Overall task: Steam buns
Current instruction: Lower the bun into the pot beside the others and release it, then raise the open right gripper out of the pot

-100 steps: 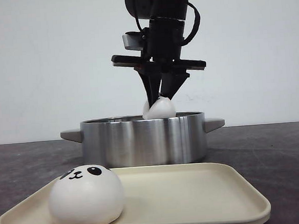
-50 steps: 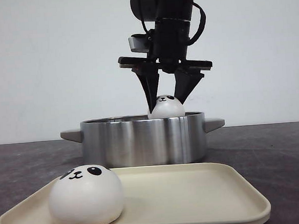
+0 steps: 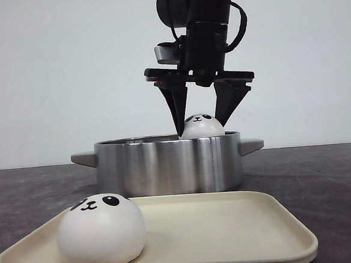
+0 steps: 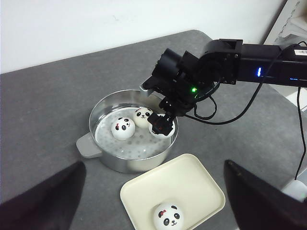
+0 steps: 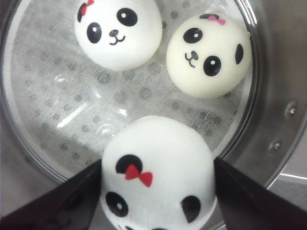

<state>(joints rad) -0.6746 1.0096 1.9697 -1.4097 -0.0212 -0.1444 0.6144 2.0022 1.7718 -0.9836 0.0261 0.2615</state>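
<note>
Three of the four buns sit inside the steel pot (image 3: 169, 165). One panda bun (image 5: 158, 184) with a red bow lies close against the pot's inner wall, between the fingers of the right gripper (image 3: 203, 114); in the front view only its domed top (image 3: 201, 126) shows above the rim. The fingers (image 3: 176, 104) are spread to either side of it, touching the bun on both sides, so the gripper still holds it (the jaws point straight down). A second bun with a red bow (image 5: 116, 29) and a creamier one with a pink bow (image 5: 209, 53) rest side by side on the perforated white liner (image 5: 72, 105) across the pot from the first, both face up.

The fourth bun (image 3: 100, 229) sits on the cream tray (image 3: 231, 236), at its left end as seen from the front, face turned upward. The tray lies on the dark grey bench (image 3: 323, 175) in front of the pot, just beside it and nearer the bench's front edge.

The left gripper (image 4: 153, 211) hangs high over the bench, its two dark fingers (image 4: 45, 203) wide apart and holding nothing. The right arm (image 4: 240, 57) reaches in over the pot from the bench's right side, a green light showing on its wrist.
</note>
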